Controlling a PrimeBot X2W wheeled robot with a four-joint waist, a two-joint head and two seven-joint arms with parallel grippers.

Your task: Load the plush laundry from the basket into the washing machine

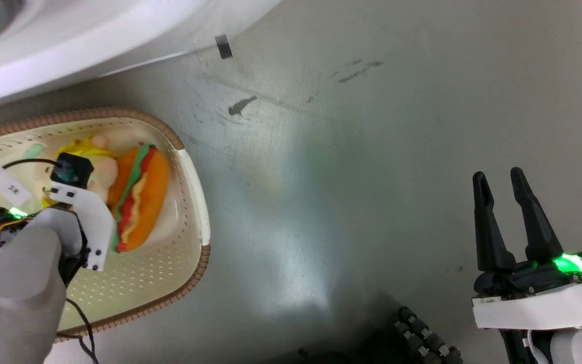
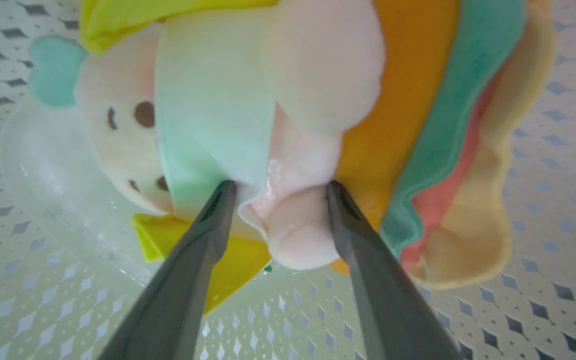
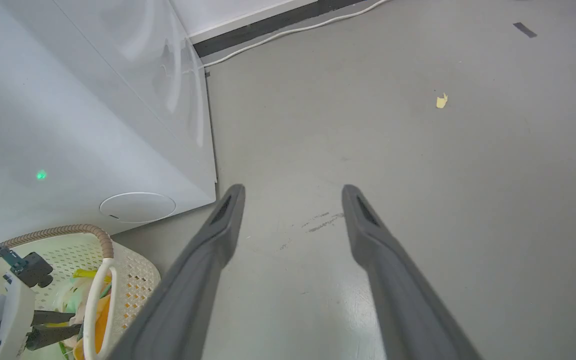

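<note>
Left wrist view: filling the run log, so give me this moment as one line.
phase: grasp approach | left gripper: open, astride plush laundry in basket | right gripper: open, above floor

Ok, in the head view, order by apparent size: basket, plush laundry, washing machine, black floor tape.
1. basket, washing machine: similar as seen, machine cropped, so not split.
2. plush laundry
3. black floor tape
</note>
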